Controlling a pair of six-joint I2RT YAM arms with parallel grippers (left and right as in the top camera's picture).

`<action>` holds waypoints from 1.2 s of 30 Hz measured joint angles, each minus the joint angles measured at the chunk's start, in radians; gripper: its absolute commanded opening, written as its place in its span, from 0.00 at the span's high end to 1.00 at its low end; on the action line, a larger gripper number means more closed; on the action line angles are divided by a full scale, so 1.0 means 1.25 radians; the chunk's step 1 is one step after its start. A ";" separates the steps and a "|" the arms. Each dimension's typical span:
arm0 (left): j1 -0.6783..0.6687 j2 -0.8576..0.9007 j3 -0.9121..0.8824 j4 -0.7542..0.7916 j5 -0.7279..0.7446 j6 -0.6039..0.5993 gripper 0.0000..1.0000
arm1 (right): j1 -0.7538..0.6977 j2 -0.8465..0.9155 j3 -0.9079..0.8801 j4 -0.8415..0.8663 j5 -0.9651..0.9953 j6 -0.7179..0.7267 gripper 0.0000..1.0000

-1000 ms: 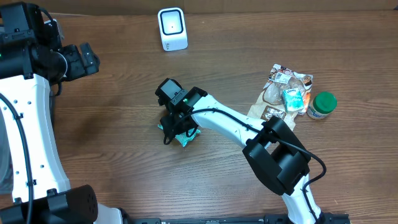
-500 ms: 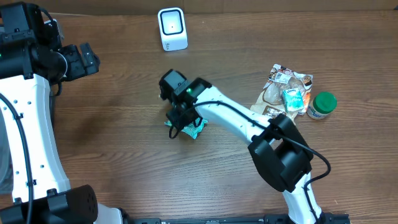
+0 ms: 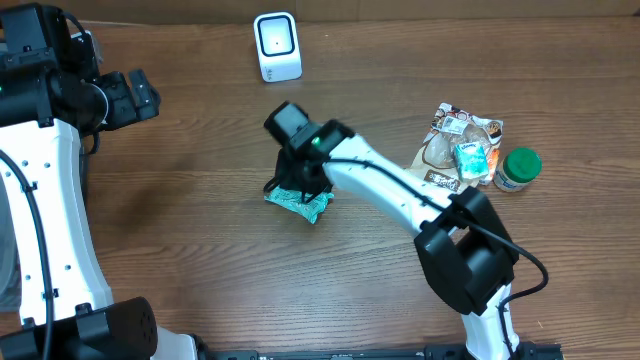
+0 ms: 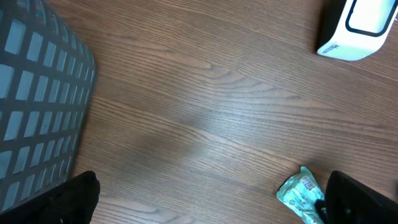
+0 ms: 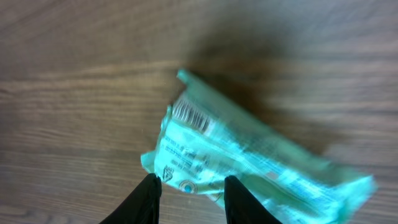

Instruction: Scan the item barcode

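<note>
Right gripper jaws narrow, hovering above the green foil packet. Left gripper jaws wide, off to the side. Packet on the wooden table, well short of the white scanner; I judge it light, crinkly and slick, best pinched at the sealed edge, clear of the barcode.

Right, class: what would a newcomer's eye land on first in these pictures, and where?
The right gripper at the middle of the table, hovering above a crinkled green packet whose barcode faces up. Then the white scanner at the far edge, and a green-lidded jar beside a snack bag on the right.
</note>
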 measured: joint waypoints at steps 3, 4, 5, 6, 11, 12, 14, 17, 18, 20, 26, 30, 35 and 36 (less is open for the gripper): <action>0.000 0.000 0.000 0.000 0.000 0.000 0.00 | 0.029 0.000 -0.032 0.003 0.026 0.054 0.69; 0.000 0.000 0.000 0.000 0.000 0.000 0.00 | 0.038 0.000 -0.045 0.003 0.034 0.071 0.69; 0.000 0.000 0.000 0.000 0.000 0.000 0.00 | 0.043 0.000 -0.055 0.003 0.042 0.083 0.69; 0.000 0.000 0.000 0.000 0.000 0.000 0.01 | 0.045 0.000 -0.065 0.003 0.051 0.094 0.68; 0.000 0.000 0.000 0.000 0.000 0.000 0.01 | 0.042 0.000 -0.079 0.011 0.082 0.112 0.56; 0.000 0.000 0.000 0.000 0.000 0.000 0.00 | 0.042 -0.001 -0.081 0.018 0.086 0.106 0.54; 0.000 0.000 0.000 0.000 0.000 0.000 0.01 | 0.042 -0.003 -0.086 0.027 0.091 0.095 0.52; 0.000 0.000 0.000 0.000 0.000 0.000 0.01 | 0.042 -0.006 -0.096 0.040 0.096 0.061 0.49; 0.000 0.000 0.000 0.000 0.000 0.000 0.01 | 0.042 -0.008 -0.099 0.042 0.096 0.050 0.47; 0.000 0.000 0.000 0.000 0.000 0.000 0.00 | 0.042 -0.010 -0.104 0.045 0.096 0.029 0.43; 0.000 0.000 0.000 0.000 0.000 0.000 0.00 | 0.042 -0.014 -0.107 0.045 0.099 -0.030 0.27; 0.000 0.000 0.000 0.000 0.000 0.000 0.01 | 0.042 -0.014 -0.107 0.049 0.093 -0.070 0.24; 0.000 0.000 0.000 0.000 0.000 0.000 0.00 | 0.040 -0.014 -0.103 0.021 0.084 -0.134 0.25; 0.000 0.000 0.000 0.000 0.000 0.000 0.01 | 0.039 -0.014 -0.099 0.009 0.083 -0.138 0.25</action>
